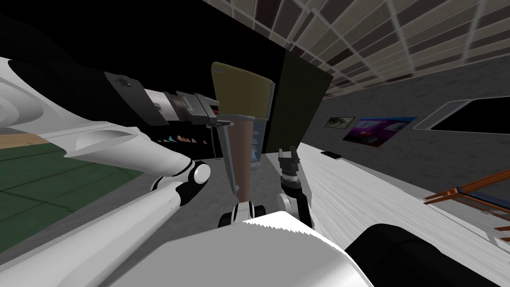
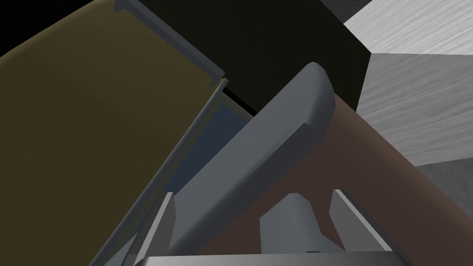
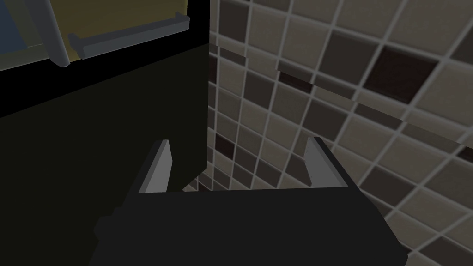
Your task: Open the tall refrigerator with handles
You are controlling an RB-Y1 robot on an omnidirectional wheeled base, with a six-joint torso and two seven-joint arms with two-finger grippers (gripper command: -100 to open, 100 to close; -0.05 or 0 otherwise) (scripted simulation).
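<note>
Grey blade fingers of the left gripper (image 2: 252,193) are seen spread, with nothing pinched. Between them, closer to one finger than the other, a grey bar handle (image 2: 258,152) is framed. The brown door's grey top edge runs slantwise away from the gripper's body and out past the fingertips. A shorter grey stub (image 2: 291,221), the end of the handle itself, is seen close against the gripper's body.

Just behind the handle lies the brown door (image 2: 379,184) that carries it. Beyond the fingertips to one side, an olive door (image 2: 92,115) with its own handle (image 2: 171,37) is seen, and a thin blue strip (image 2: 208,138) is shown between the two doors. Both doors belong to the tall refrigerator (image 1: 299,104), whose dark side panel is seen farther off.

The left arm is judged the nearer one. With the bar inside its spread fingers, a closing across the bar's width is what is called for ahead of any pull.

The right gripper (image 1: 289,151), also spread and holding nothing, is held upright beside the dark side panel, apart from both handles.
</note>
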